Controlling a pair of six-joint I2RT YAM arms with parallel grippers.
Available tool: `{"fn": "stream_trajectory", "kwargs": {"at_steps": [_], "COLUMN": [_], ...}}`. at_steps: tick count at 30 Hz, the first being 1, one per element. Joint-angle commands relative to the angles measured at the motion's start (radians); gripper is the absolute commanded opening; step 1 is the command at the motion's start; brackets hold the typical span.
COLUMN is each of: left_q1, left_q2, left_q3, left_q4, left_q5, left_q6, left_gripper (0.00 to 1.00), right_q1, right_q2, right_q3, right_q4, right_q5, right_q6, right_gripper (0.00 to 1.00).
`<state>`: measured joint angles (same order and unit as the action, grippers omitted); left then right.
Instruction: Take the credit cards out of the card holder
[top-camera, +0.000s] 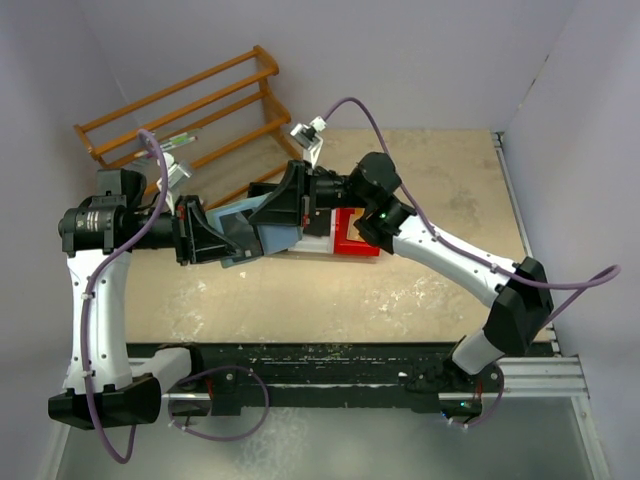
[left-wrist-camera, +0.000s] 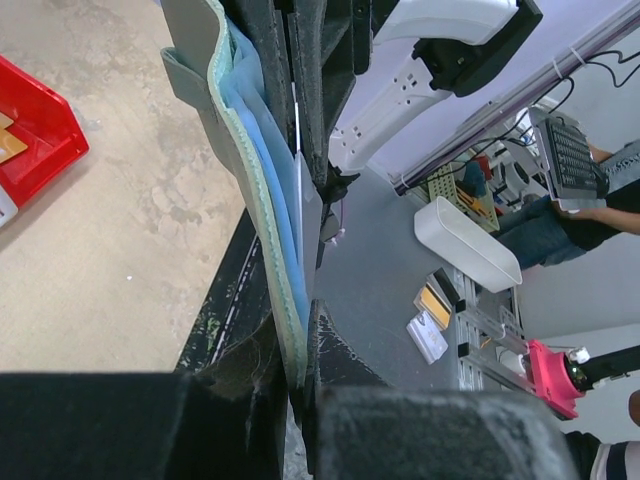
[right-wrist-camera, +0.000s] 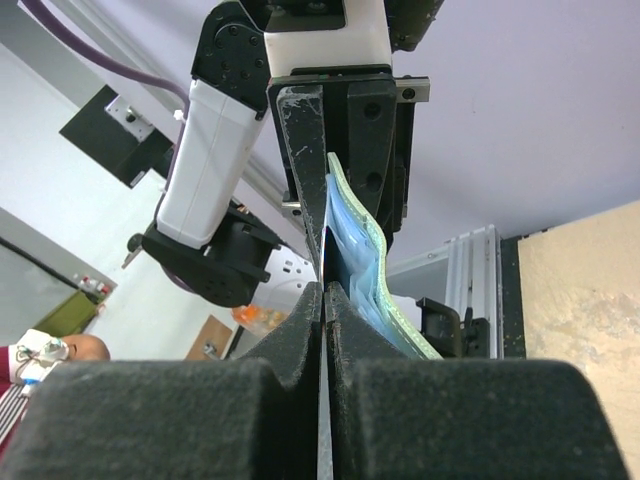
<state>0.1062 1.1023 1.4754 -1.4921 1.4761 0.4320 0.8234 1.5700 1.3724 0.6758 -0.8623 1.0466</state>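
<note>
The grey-green card holder (top-camera: 238, 226) hangs in the air between both arms, edge-on in the wrist views, with its pale blue lining (left-wrist-camera: 262, 190) showing. My left gripper (left-wrist-camera: 296, 375) is shut on its lower edge. My right gripper (right-wrist-camera: 325, 305) faces it from the other side. It is shut on the thin silvery edge of a credit card (right-wrist-camera: 327, 235) that stands in the card holder (right-wrist-camera: 372, 262). In the top view the right gripper (top-camera: 276, 214) meets the left gripper (top-camera: 214, 238) over the table's left middle. An orange-gold card (left-wrist-camera: 8, 148) lies in the red bin.
A red bin (top-camera: 352, 244) and a white bin (top-camera: 312, 244) sit on the table just under the right wrist. A wooden rack (top-camera: 190, 110) leans at the back left. The red bin (left-wrist-camera: 35, 115) shows at the left in the left wrist view.
</note>
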Motion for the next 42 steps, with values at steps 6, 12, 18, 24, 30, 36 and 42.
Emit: {"fn": "stream_trajectory", "kwargs": {"at_steps": [6, 12, 18, 24, 30, 36, 42], "left_q1": [0.003, 0.003, 0.003, 0.003, 0.003, 0.003, 0.003], "left_q2": [-0.005, -0.020, -0.029, -0.024, -0.027, -0.036, -0.047], "left_q3": [0.035, 0.016, -0.001, -0.010, -0.014, -0.028, -0.039], "left_q4": [0.034, 0.118, 0.168, 0.177, 0.198, 0.294, 0.344], "left_q5": [0.128, 0.119, 0.063, 0.033, 0.029, 0.018, 0.022], "left_q6": [-0.001, -0.087, -0.136, -0.137, -0.161, -0.258, -0.310], "left_gripper": [0.07, 0.07, 0.07, 0.07, 0.08, 0.08, 0.08], "right_q1": [-0.039, -0.064, -0.124, -0.154, -0.143, -0.097, -0.060], "right_q2": [-0.078, -0.113, -0.162, -0.194, -0.186, -0.177, -0.144], "right_q3": [-0.078, -0.120, -0.167, -0.202, -0.186, -0.141, -0.100], "right_q4": [0.161, 0.163, 0.159, 0.153, 0.163, 0.064, -0.027], "right_q5": [-0.056, -0.060, -0.069, -0.071, -0.047, -0.031, 0.006], "right_q6": [0.074, 0.075, 0.085, 0.089, 0.064, -0.025, -0.087], "right_gripper": [0.00, 0.00, 0.00, 0.00, 0.13, 0.38, 0.47]}}
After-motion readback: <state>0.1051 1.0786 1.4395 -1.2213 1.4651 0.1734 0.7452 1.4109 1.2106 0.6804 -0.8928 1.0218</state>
